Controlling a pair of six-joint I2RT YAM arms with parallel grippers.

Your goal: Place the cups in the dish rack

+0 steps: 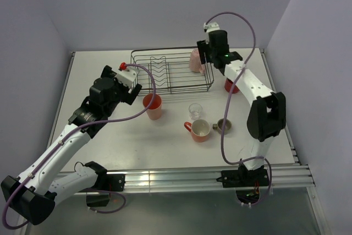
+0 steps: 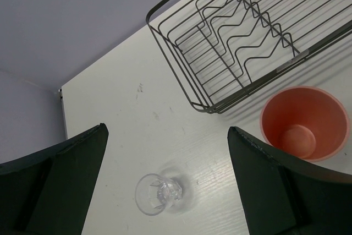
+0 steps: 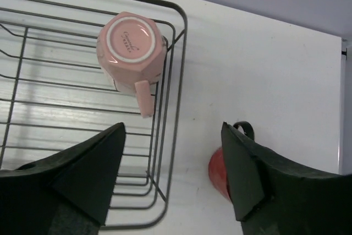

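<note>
The black wire dish rack (image 1: 170, 75) stands at the back of the table. A pale pink mug (image 3: 132, 45) sits upside down in its right back corner. My right gripper (image 3: 173, 126) hangs open above the rack's right edge with nothing between its fingers. A red mug (image 3: 218, 171) stands just outside the rack, half hidden by one finger. My left gripper (image 2: 168, 130) is open over a clear glass (image 2: 159, 192) on the table; I cannot tell whether that glass is upright. A salmon tumbler (image 2: 303, 124) stands beside the rack (image 2: 247, 42).
In front of the rack stand another clear glass (image 1: 195, 109), an orange mug with a cream inside (image 1: 199, 130) and a small grey-olive mug (image 1: 224, 126). Walls close the table at the back and on both sides. A metal rail runs along the near edge.
</note>
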